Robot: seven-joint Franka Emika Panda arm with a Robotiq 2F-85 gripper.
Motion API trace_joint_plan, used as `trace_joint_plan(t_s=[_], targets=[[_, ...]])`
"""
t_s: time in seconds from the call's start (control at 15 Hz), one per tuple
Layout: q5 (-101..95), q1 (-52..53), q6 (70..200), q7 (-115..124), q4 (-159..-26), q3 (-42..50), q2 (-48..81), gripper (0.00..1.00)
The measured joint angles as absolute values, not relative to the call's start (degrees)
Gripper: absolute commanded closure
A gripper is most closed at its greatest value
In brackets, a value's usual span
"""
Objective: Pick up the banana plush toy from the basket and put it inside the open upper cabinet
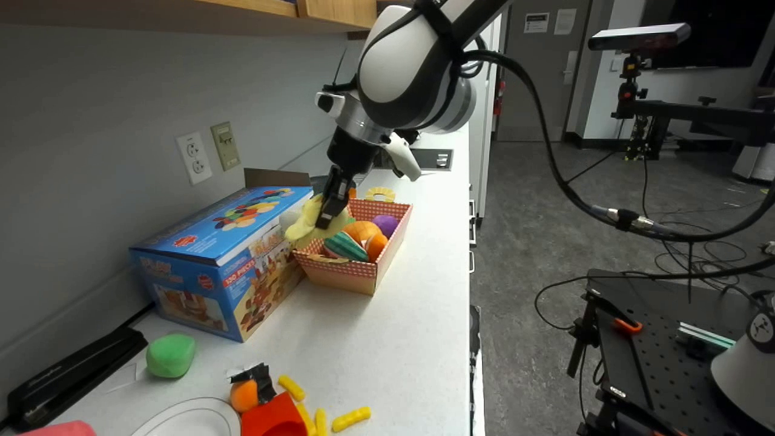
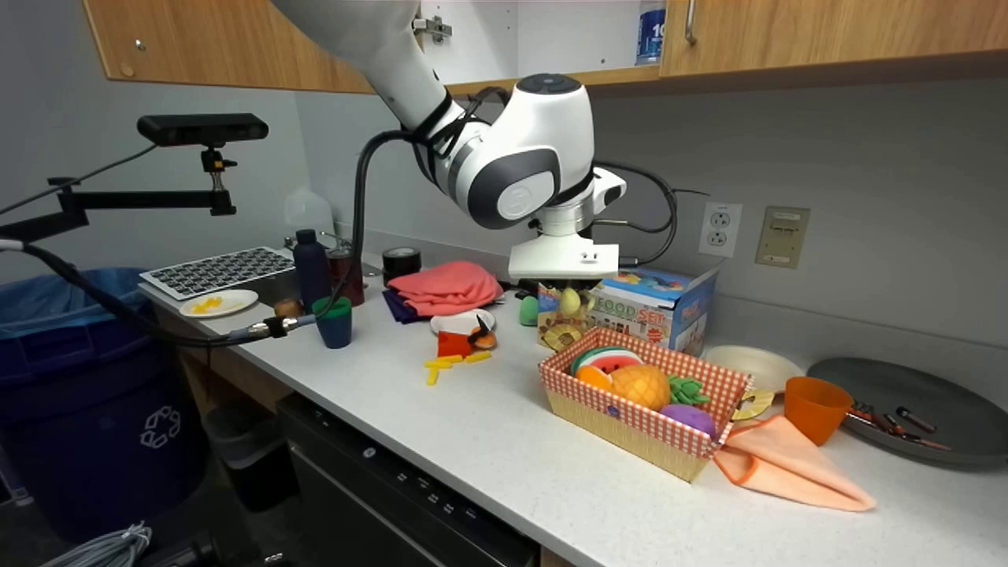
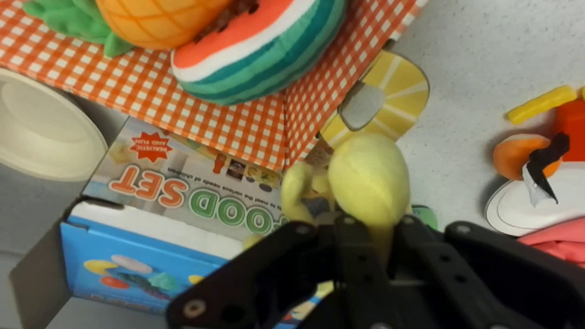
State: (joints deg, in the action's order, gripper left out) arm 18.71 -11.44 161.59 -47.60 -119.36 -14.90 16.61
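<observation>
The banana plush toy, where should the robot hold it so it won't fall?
Probably where the gripper has it: from above, one jaw on each side of the banana plush toy, just behind its rounded end. That end bulges wider than the squeezed part, so it may slip less. The thin curled flap looks like a worse handle.

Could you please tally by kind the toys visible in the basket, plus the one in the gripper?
Watermelon slice: 1
Pineapple: 1
Orange-coloured toy: 1
Purple toy: 1
Banana plush toy, in the gripper: 1
Total visible: 5
</observation>
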Motion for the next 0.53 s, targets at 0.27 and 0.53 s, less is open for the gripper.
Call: trace_joint_plan(t_s=[0.27, 0.53], targets=[[26.44, -14.60, 166.53, -55.01, -126.93, -18.32, 11.14, 0.97], [34.22, -15.46, 167.15, -61.65, -130.04, -21.68, 4.42, 0.97]])
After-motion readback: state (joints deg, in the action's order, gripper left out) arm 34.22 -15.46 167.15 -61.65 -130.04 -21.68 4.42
